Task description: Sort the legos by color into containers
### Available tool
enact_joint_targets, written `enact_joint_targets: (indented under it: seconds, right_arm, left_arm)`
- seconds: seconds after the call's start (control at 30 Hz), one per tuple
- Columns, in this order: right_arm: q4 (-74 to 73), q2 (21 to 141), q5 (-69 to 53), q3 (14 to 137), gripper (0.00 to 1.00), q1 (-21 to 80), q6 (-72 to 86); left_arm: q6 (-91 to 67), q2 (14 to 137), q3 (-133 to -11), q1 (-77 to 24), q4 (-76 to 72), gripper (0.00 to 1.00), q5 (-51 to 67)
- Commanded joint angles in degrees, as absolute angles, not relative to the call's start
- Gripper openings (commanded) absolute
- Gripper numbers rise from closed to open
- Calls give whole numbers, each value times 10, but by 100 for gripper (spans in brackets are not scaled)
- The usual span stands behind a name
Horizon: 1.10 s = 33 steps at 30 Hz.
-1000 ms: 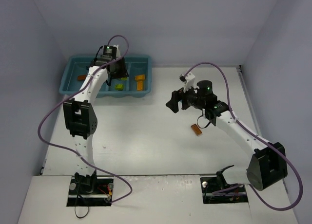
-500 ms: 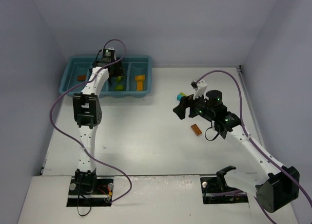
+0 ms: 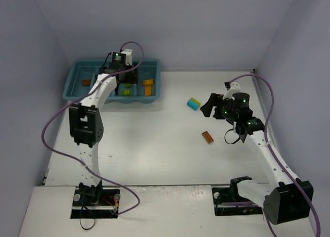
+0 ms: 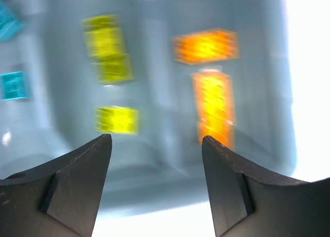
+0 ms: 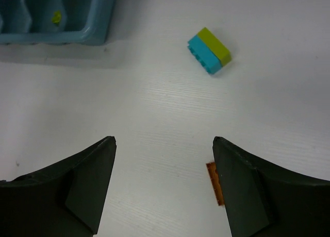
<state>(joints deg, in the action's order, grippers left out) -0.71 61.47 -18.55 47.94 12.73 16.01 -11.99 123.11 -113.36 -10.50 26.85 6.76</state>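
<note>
Left gripper, jaws spread and empty, hangs over the tray. Right gripper, likewise spread and empty, hovers above the desk.

A: Where's the tray?
B: On the table, at ten o'clock from its middle, with bricks lying inside it.
A: And the loose ones?
B: The two-brick stack is at two o'clock. The flat brick is at five o'clock from it, apart.

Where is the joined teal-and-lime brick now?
Top view: the teal-and-lime brick lies on the table between the tray and the right gripper, apart from both, with the brown-orange brick nearer the arm bases.
</note>
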Motion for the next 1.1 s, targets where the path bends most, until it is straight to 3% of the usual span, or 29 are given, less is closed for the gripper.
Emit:
enact_joint_targets:
  seconds: [0.0,0.33,0.6,0.8,1.07]
  right_arm:
    - [-19,631,-171,508,72,70,214]
    - [-54,686,-229,481,73,-114,322]
    - [-54,701,-187,425,69,-153,380]
    - [-58,728,-221,429,67,-147,324]
    - [-91,776,-134,453,67,-4,251]
  left_arm:
    - [-48,1115,-1100,-192,238,64,108]
    - [77,1096,-978,-453,223,64,159]
    - [157,1189,-1046,-547,216,64,200]
    - [106,1221,-1091,-548,251,64,192]
    - [-75,1063,-882,-423,163,63,200]
